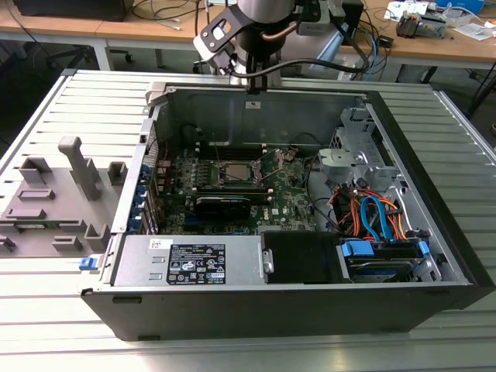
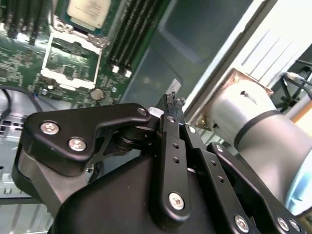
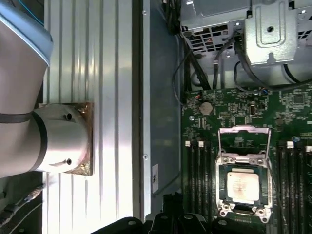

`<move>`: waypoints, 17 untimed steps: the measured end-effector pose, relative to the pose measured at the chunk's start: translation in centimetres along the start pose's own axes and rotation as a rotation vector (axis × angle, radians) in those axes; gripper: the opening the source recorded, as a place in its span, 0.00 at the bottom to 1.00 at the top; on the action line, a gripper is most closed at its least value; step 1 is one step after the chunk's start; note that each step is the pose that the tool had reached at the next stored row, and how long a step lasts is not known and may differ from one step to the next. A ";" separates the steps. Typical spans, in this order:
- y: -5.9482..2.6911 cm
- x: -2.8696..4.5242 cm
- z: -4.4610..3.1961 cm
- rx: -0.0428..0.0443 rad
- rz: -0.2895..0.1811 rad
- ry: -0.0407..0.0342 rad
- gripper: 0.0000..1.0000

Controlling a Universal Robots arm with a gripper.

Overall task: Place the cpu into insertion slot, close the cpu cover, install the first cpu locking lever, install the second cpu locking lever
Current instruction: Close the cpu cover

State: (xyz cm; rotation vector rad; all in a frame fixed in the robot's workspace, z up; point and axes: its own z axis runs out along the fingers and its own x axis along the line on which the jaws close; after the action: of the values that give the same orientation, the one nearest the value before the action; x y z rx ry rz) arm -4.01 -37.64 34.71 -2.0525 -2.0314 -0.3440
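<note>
green board [image 3: 292, 105], 1 cpu [image 3: 242, 186], 1 claw [image 2: 173, 99]

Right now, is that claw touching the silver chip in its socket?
Apart. In the second wrist view the gripper sits over the grey case panel, with memory slots between it and the cpu.

power supply label [image 1: 197, 263], print unreadable

cpu [image 3: 242, 187]: seated flat in insertion slot [image 3: 220, 168] | cpu cover [image 3: 243, 129]: swung open off one slot edge, green motherboard [image 3: 292, 112] visible through its window | memory slots [image 3: 201, 180]: flank the slot on both sides | coin cell [image 3: 206, 108]: near the cover | grey arm joint [image 3: 53, 136]: over ribbed table [image 3: 112, 73], outside the case wall [image 3: 163, 97]
</note>
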 end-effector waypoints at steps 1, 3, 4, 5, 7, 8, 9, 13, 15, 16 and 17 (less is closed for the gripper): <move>0.00 0.00 -0.01 -0.0001 0.000 -0.0155 0.11; 0.00 0.00 0.00 -0.0005 0.000 -0.0437 0.11; 0.00 0.00 0.00 -0.0007 0.000 -0.0585 0.11; 0.00 0.00 0.00 -0.0007 0.000 -0.0703 0.11; 0.00 0.00 0.00 -0.0009 0.000 -0.0890 0.11; 0.00 0.00 0.00 -0.0010 0.000 -0.0971 0.11; 0.00 0.00 0.00 -0.0011 0.000 -0.1041 0.11; 0.01 0.00 0.00 -0.0014 0.000 -0.1394 0.11; 0.01 0.00 0.00 -0.0016 0.000 -0.1576 0.11; 0.01 0.00 0.00 -0.0017 0.000 -0.1650 0.11; 0.01 0.00 0.00 -0.0017 -0.001 -0.1692 0.11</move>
State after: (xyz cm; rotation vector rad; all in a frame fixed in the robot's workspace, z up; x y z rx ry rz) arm -3.99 -37.64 34.72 -2.1482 -2.1266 -0.1772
